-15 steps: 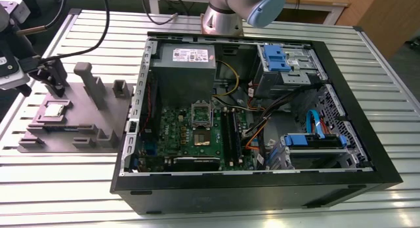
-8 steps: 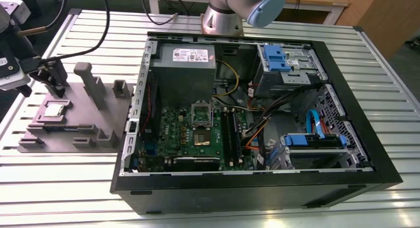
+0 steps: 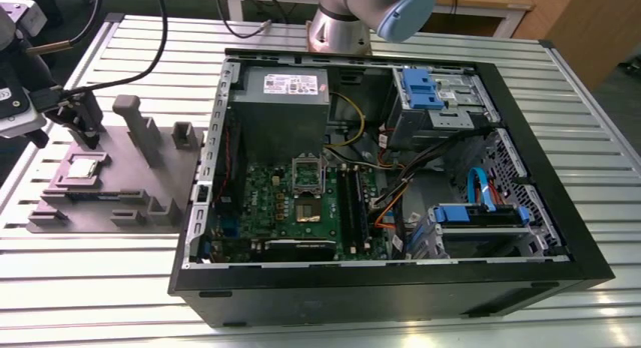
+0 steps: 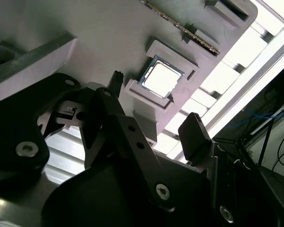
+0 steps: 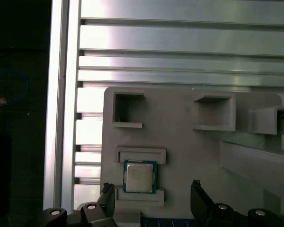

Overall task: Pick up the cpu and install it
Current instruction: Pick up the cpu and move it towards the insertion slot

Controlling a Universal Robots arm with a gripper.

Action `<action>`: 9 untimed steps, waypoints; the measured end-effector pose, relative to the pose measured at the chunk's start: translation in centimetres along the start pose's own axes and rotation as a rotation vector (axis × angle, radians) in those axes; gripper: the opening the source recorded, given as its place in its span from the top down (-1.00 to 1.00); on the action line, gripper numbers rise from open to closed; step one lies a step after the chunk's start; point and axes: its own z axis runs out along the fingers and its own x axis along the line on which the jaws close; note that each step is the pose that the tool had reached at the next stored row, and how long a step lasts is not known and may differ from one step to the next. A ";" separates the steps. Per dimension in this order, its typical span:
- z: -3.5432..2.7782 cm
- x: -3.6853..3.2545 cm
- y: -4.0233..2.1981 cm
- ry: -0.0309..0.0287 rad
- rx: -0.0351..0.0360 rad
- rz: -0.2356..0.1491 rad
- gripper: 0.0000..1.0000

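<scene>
First wrist view: silvery square cpu (image 5: 140, 176), dark-rimmed

Cpu (image 3: 84, 168) on fixture (image 3: 125, 181) beside case (image 3: 380, 292)

I see soft, even light in the exterior view, the computer case (image 3: 401, 288) interior shadowed. In the second wrist view the tabletop (image 4: 229, 71) slats glare white and the cpu (image 4: 160, 79) lid washes out.

one cpu (image 5: 139, 176), one grey holder tray (image 3: 130, 179), one open computer case (image 3: 401, 292), one green board (image 3: 269, 192).
</scene>
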 end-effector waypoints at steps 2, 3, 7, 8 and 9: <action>0.21 0.00 -0.01 -0.0002 -0.0001 0.001 -0.47; 0.36 0.00 -0.02 0.0000 0.0000 0.002 -0.47; 1.08 0.04 -0.05 -0.0002 0.0000 0.005 -0.47; 1.26 0.11 -0.05 -0.0002 0.0001 0.005 -0.47; 1.43 0.26 -0.07 -0.0001 0.0002 0.006 -0.47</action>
